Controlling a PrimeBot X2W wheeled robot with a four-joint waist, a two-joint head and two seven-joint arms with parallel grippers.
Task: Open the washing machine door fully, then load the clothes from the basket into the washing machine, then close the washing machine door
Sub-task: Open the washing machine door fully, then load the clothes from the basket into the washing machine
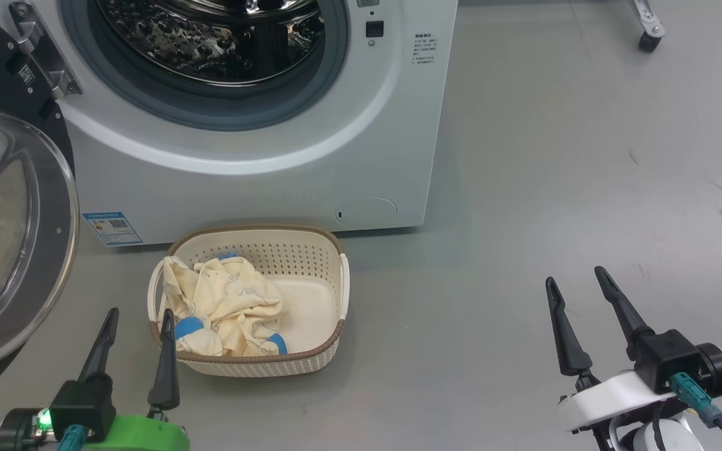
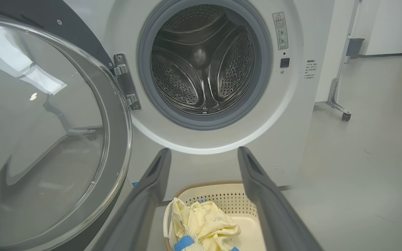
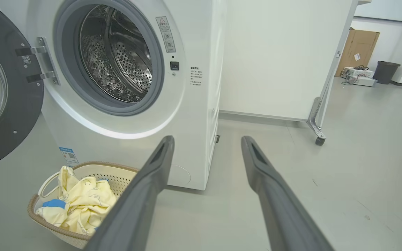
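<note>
The white washing machine (image 1: 261, 181) stands ahead with its steel drum (image 2: 201, 66) bare inside. Its round door (image 1: 4, 238) is swung wide to the left, black rim and glass centre facing me. On the floor in front sits the cream basket (image 1: 320, 260) with pale yellow clothes (image 1: 229, 304) heaped in its left half. My left gripper (image 1: 140, 321) hovers open at the basket's near left corner, nothing between its fingers. My right gripper (image 1: 577, 282) stands open over bare floor far to the right of the basket. Both wrist views look between open fingers at the machine.
Grey floor spreads to the right of the machine. A white panel on a wheeled metal foot (image 3: 318, 134) stands behind the machine on the right. Further back are a cardboard box (image 3: 356, 48) and a dark bin (image 3: 385, 71).
</note>
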